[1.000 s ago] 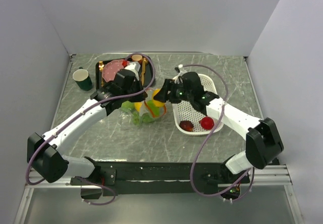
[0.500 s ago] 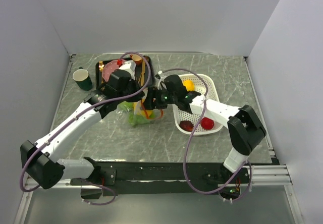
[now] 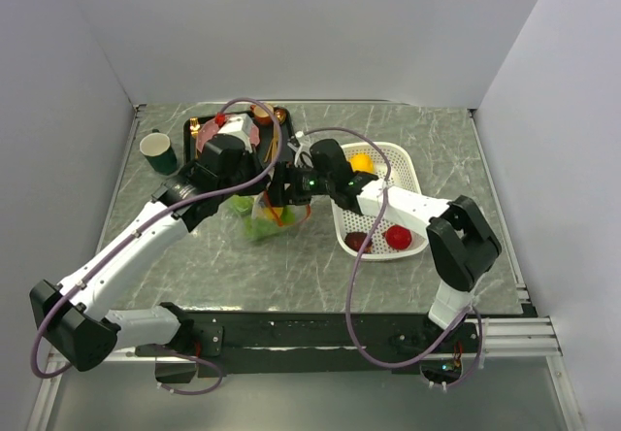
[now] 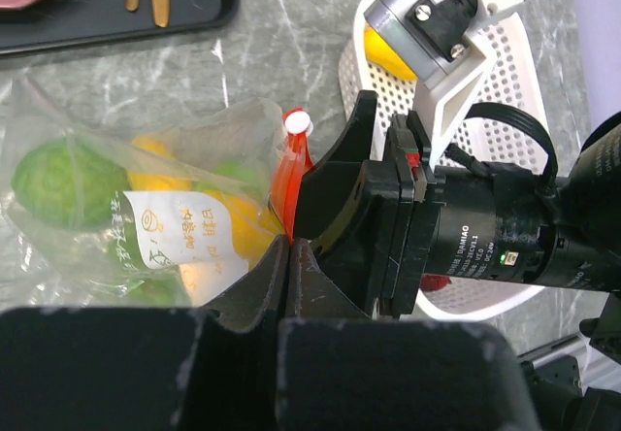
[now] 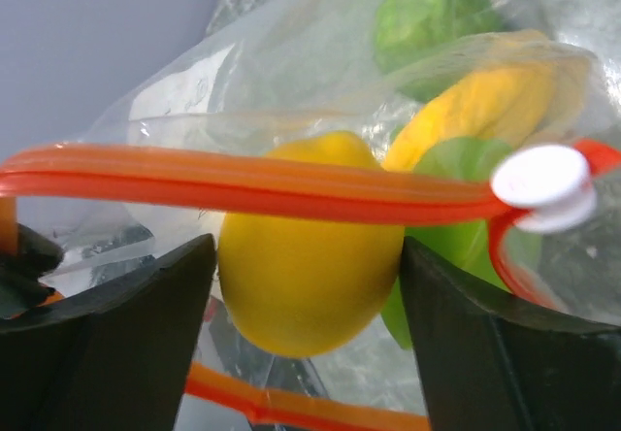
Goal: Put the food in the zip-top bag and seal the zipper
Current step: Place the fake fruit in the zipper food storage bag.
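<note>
The clear zip-top bag (image 3: 264,223) lies mid-table with yellow and green food inside (image 4: 68,179). My left gripper (image 4: 289,247) is shut on the bag's mouth edge, pinching the orange-red zipper (image 4: 288,183) just below its white slider (image 4: 297,120). In the right wrist view a yellow lemon (image 5: 310,256) sits between the two zipper strips (image 5: 243,183), inside the bag's mouth. My right gripper (image 5: 306,247) is opening around it, letting it go. A second lemon (image 3: 361,162), a red piece (image 3: 396,237) and a dark purple piece (image 3: 359,243) lie in the basket.
The white perforated basket (image 3: 409,181) stands right of the bag. A black tray with a pink plate (image 3: 233,132) and gold cutlery is behind the bag. A green cup (image 3: 158,151) stands at the back left. Both wrists crowd together over the bag.
My right gripper has carried the lemon left from beside the basket into the bag's mouth. The left arm has lifted and shifted the bag's mouth slightly toward the back.
</note>
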